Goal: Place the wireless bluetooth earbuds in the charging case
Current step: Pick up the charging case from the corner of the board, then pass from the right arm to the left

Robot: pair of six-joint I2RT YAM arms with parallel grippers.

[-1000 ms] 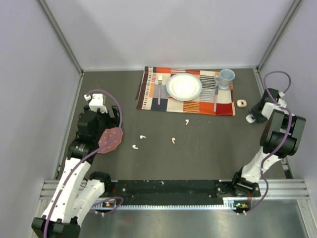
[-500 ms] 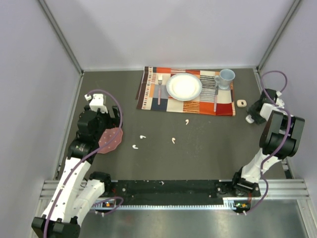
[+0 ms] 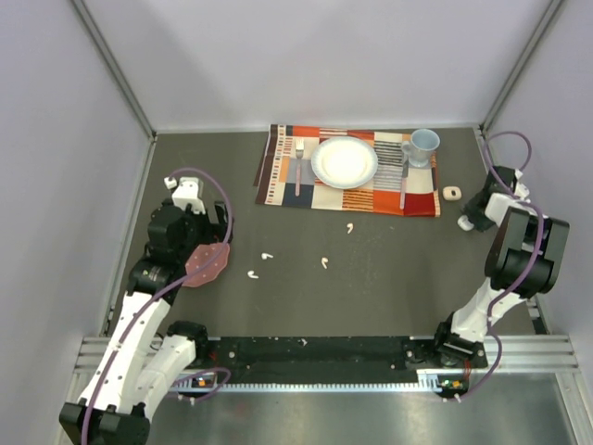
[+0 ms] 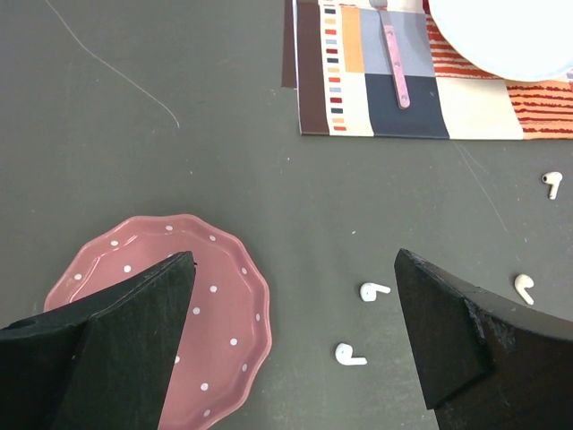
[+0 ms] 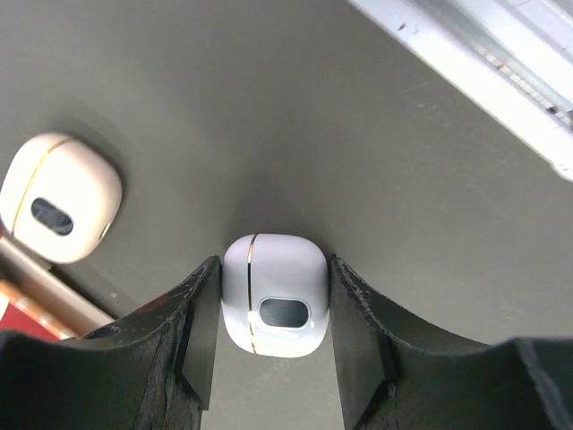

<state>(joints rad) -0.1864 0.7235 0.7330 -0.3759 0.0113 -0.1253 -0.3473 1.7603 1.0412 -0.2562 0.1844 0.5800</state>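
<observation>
Four tiny white earbuds lie loose on the dark table: one [image 3: 349, 227] near the placemat, one [image 3: 324, 262] in the middle, and two [image 3: 267, 255] [image 3: 251, 274] further left. The left wrist view shows them too [image 4: 374, 291] [image 4: 349, 356] [image 4: 524, 287] [image 4: 551, 184]. My right gripper [image 3: 471, 221] [image 5: 273, 263] is shut on a closed white charging case [image 5: 273, 294] that rests on the table at the far right. A second, beige case [image 3: 451, 193] [image 5: 58, 197] lies beside it. My left gripper [image 3: 190, 243] [image 4: 294, 260] is open and empty, above the pink plate's edge.
A pink dotted plate [image 3: 206, 263] [image 4: 161, 313] lies under the left gripper. A striped placemat [image 3: 361, 197] at the back holds a white plate [image 3: 345, 161], a fork [image 3: 298, 171], a knife [image 3: 404, 181] and a blue mug [image 3: 422, 146]. Walls stand close on both sides.
The right wrist has shifted slightly back and left, its gripper staying at the white case. The left wrist has shifted slightly right. The earbuds have not moved.
</observation>
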